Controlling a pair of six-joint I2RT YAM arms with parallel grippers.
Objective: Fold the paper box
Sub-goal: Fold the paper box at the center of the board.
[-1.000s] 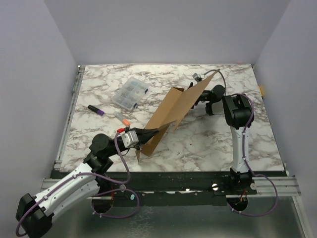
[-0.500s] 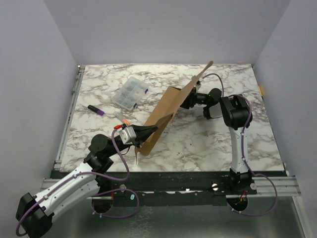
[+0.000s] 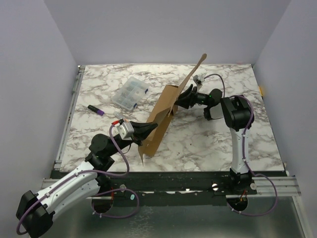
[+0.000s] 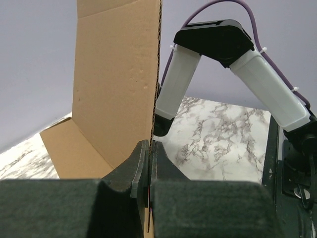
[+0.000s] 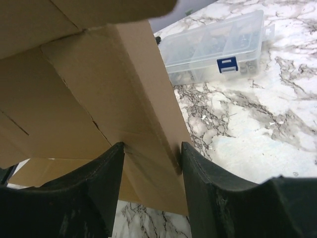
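Top external view: the paper box (image 3: 163, 115), a brown cardboard sheet with creased flaps, stands nearly on edge across the middle of the marble table (image 3: 213, 144), running from near left to far right.
Box attitude: its low near corner is close to the tabletop in front of the left arm, and its long far flap rises steeply, tipping above the table's back edge.
Left gripper (image 3: 154, 126): clenched on the lower part of the sheet, reaching in from the left.
Left wrist view: both dark fingers are pressed together on the thin corrugated edge of the cardboard (image 4: 116, 84), which stands upright from them; a folded flap angles off at lower left.
Right gripper (image 3: 182, 99): against the upper half of the box from the right side, below the raised flap.
Right wrist view: the two fingertips (image 5: 116, 153) stand apart with a narrow cardboard panel (image 5: 148, 99) filling the gap, each tip touching it along a crease or edge.
Right grip: I cannot tell whether the jaws actually squeeze that panel or only bracket it.
Clear plastic compartment case (image 3: 130, 92): flat on the table, left of the box and apart from it, with a blue latch facing the right wrist camera.
Marker (image 3: 96, 109): dark with a purple end, lying near the table's left side, well apart from the box.
Right arm (image 4: 257, 74): bent at the elbow behind the sheet in the left wrist view.
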